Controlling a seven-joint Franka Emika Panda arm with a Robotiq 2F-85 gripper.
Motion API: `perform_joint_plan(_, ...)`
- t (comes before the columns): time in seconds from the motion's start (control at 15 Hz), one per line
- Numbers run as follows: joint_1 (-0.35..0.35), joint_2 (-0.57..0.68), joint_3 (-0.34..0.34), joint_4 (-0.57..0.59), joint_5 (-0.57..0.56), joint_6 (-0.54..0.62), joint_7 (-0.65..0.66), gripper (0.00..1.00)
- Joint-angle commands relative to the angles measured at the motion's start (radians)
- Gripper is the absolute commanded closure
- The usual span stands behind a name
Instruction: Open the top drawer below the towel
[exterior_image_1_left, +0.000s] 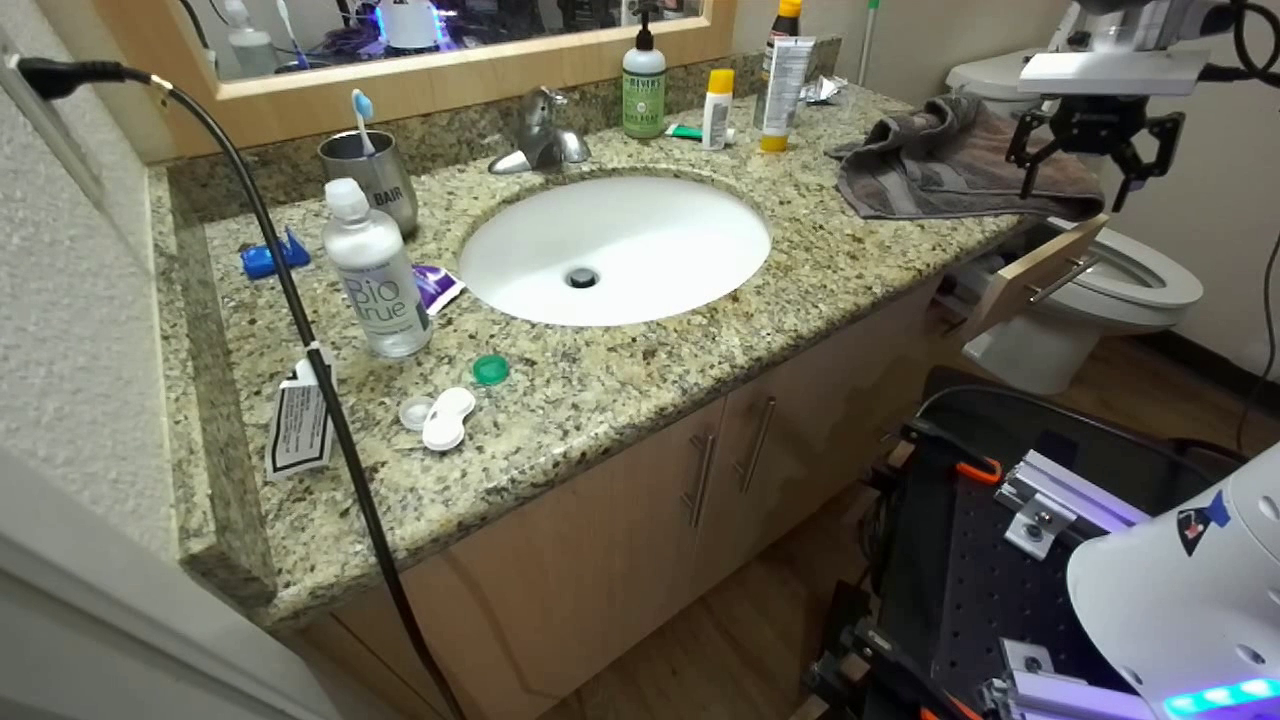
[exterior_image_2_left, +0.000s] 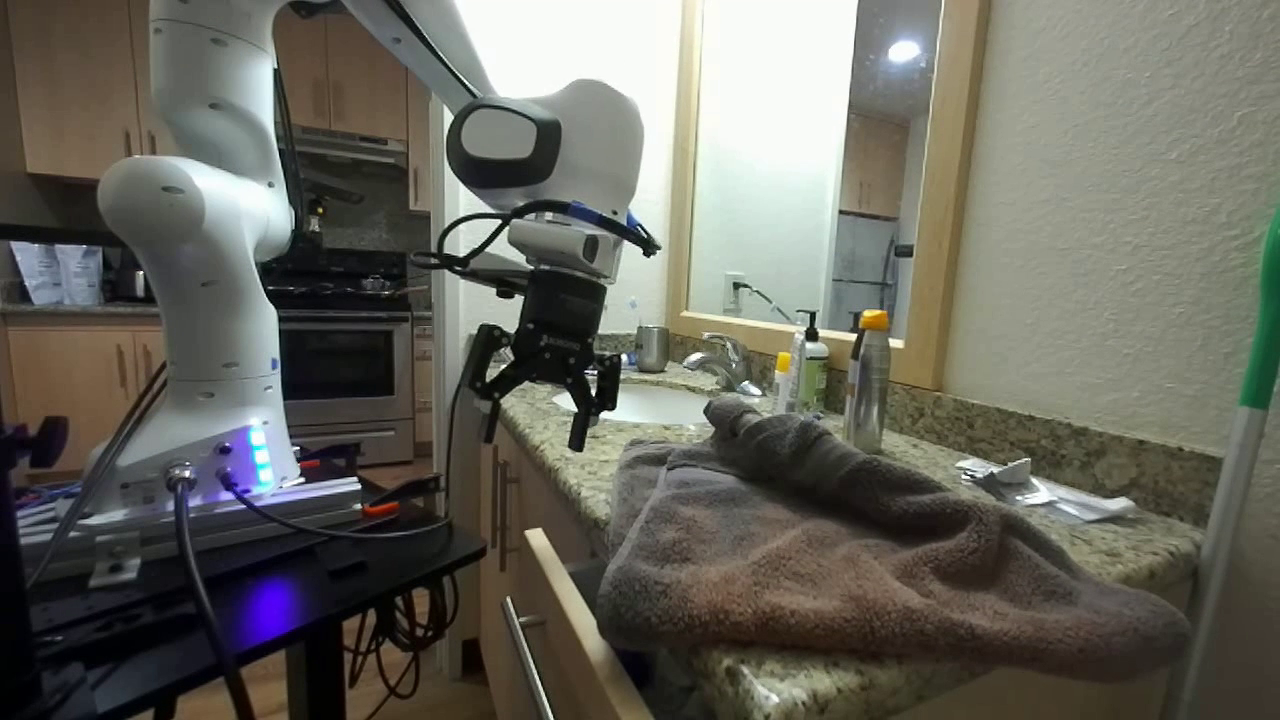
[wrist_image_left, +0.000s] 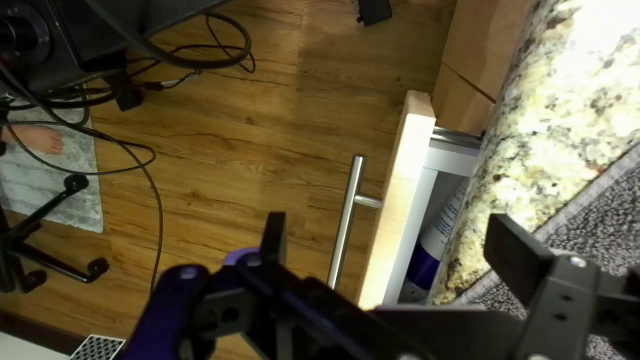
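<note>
The top drawer stands partly pulled out below the towel; its light wood front shows in both exterior views and in the wrist view. Its silver bar handle is on the outer face, also visible in both exterior views. The grey-brown towel lies on the counter above and hangs over the edge. My gripper is open and empty, above the drawer and apart from the handle; it shows too in an exterior view and the wrist view.
A white tube with a purple cap lies inside the drawer. The granite counter holds a sink, a soap bottle and other toiletries. A toilet stands beside the drawer. The robot's black cart faces the cabinet.
</note>
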Motion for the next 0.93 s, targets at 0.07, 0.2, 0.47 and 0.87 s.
perform_joint_plan(0.07, 0.007, 0.022, -0.021, -0.026, 0.05, 0.057, 0.012, 0.0)
perform_joint_plan(0.2, -0.01, 0.037, -0.042, -0.055, 0.074, 0.113, 0.001, 0.0)
perform_joint_plan(0.47, -0.036, 0.126, -0.122, -0.079, 0.113, 0.28, -0.015, 0.0)
perform_joint_plan(0.87, -0.014, 0.339, -0.196, -0.034, 0.246, 0.382, -0.042, 0.0)
